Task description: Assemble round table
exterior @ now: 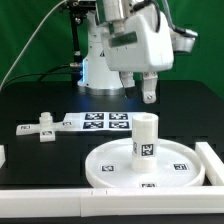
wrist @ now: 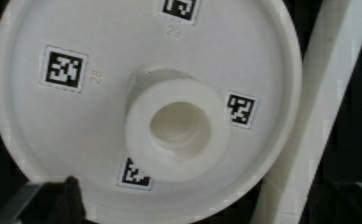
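Post stands upright at the centre of the disc, which lies flat on the bench in the near corner. Claw hangs just above the post top, apart from it, w/ nothing seen in it. How far open: wide, since the fingers stand clearly apart from this angle. Step in hand: can't tell if it's to grip the post & seat/twist it or to move away, open & empty, from the post already standing in the disc. To do it well, keep straight on the post axis w/ fingers clear of the cyl. wall on the way. If gripping, close evenly; if leaving, go straight up & stay open, so the post isn't tipped. Wrist view shows a raised centre (hub or post end, can't tell which). Room: border bar runs just beside the disc rim on the ext. view's right, front bar just beside it on the near side; touching or not, can't tell. They'd likely brace the disc vs. sliding but rule out a side approach there. Open bench lies to the ext. view's left & behind. Marker board & small tagged part sit there, apart from the disc, so pass above them.
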Tool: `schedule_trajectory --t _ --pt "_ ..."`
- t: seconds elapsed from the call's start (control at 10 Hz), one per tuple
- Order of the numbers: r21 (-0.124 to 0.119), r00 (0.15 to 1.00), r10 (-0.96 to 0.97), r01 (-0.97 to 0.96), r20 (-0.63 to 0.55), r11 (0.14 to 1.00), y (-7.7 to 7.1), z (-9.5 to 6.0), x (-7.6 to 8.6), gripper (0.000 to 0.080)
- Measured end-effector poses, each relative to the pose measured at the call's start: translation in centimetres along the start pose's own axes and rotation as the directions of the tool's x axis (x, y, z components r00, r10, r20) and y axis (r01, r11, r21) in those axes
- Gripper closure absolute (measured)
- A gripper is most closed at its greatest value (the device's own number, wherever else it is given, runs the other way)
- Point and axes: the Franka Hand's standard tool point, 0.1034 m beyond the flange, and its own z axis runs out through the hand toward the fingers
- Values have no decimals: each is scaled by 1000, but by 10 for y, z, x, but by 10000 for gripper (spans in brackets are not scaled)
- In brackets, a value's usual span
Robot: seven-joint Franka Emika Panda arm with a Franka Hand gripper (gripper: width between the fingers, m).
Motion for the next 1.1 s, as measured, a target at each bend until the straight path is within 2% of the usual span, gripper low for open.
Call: schedule_trajectory --t 0.5,0.6,0.8,0.9,1.0,1.1 --pt "-5 1000 -5 5 0 1000 1 3 -1 151" --pt "-7 997 -80 80 0 997 4 1 3 151" --pt "-15 967 -255 255 18 967 23 -12 27 151" --pt "-12 943 -333 334 22 943 30 -19 38 151" --pt "-15 922 -387 388 22 922 38 -20 47 151" --pt "-17 895 -447 447 18 894 41 -18 49 151"
